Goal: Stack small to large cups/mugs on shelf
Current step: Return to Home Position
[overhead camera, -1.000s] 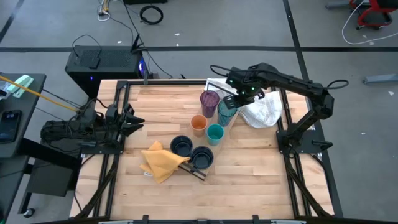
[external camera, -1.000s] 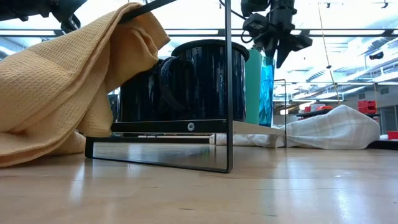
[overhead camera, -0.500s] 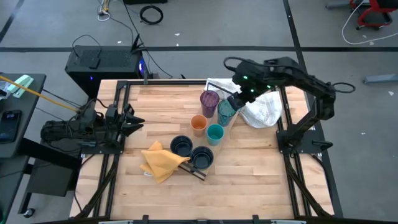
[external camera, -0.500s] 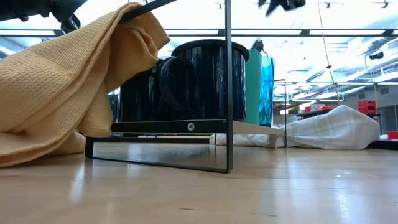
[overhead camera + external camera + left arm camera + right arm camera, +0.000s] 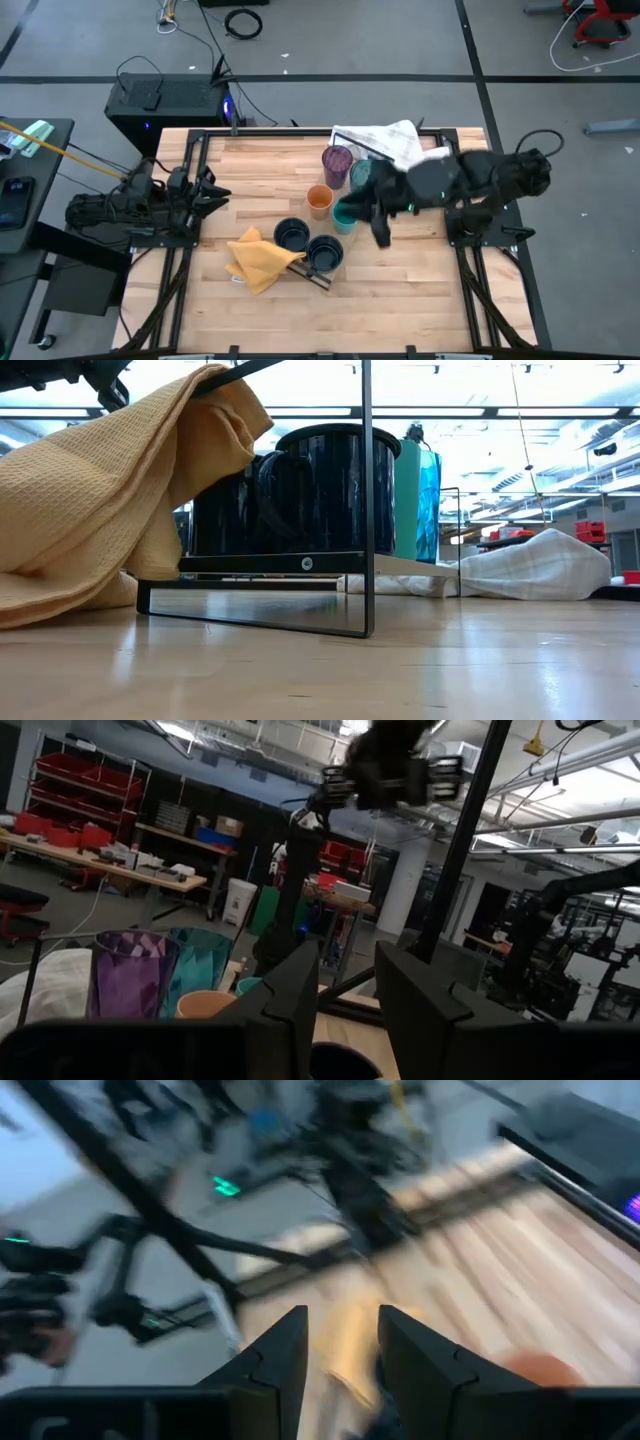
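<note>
my right pincer (image 5: 342,1316) hangs empty above the counter (image 5: 400,300), its two fingers parted with a clear gap between them. my right arm (image 5: 455,182) reaches in from the right side. its pincer end lies just beside the small teal cup (image 5: 345,214) and covers part of the tall teal-blue tumbler (image 5: 361,176) from above. i cannot tell whether it touches either one.

all six vessels stand upright on the shelf (image 5: 405,565), a light-wood plank lying aslant across the middle of the counter. at its far end the tall purple tumbler (image 5: 337,160) stands just beside the teal-blue one. next come the small orange cup (image 5: 319,200) and the small teal cup, side by side. at the near end sit the first navy mug (image 5: 291,235) and the second navy mug (image 5: 326,252), close together.

the yellow cloth (image 5: 256,262) lies bunched against the first navy mug and the near end of the shelf. the white checked towel (image 5: 392,145) lies crumpled beyond the shelf's far end, near the back edge of the counter.

my left pincer (image 5: 345,950) waits at the left edge of the counter, well apart from the cups, fingers apart and holding nothing, facing the row.
</note>
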Controlling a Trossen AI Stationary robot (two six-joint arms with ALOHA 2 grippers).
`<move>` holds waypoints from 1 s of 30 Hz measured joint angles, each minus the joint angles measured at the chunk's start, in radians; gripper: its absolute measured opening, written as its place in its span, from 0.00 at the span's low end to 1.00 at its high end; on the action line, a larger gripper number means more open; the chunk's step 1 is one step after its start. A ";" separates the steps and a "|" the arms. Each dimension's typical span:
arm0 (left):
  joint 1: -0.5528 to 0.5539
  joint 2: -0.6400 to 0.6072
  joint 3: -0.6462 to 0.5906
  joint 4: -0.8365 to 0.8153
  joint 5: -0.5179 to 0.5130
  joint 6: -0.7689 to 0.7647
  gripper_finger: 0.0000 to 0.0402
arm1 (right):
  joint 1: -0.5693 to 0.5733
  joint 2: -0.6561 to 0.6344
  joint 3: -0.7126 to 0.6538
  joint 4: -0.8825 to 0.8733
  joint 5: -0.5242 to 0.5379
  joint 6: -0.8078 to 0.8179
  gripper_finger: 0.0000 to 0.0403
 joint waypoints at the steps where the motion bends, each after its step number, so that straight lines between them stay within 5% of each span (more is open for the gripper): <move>1: 0.000 0.000 0.000 0.003 0.000 0.000 0.27 | 0.018 -0.002 -0.029 0.061 0.009 -0.010 0.32; 15: 0.000 0.000 0.000 -0.084 0.000 -0.023 0.27 | 0.080 -0.178 -0.801 1.025 0.029 0.085 0.32; 24: 0.000 -0.003 -0.027 -0.127 -0.095 0.005 0.27 | 0.102 -0.410 -0.932 1.074 0.170 0.046 0.32; 30: 0.000 -0.030 -0.192 0.138 -0.103 -0.019 0.27 | 0.109 -0.494 -0.925 1.029 0.223 -0.007 0.32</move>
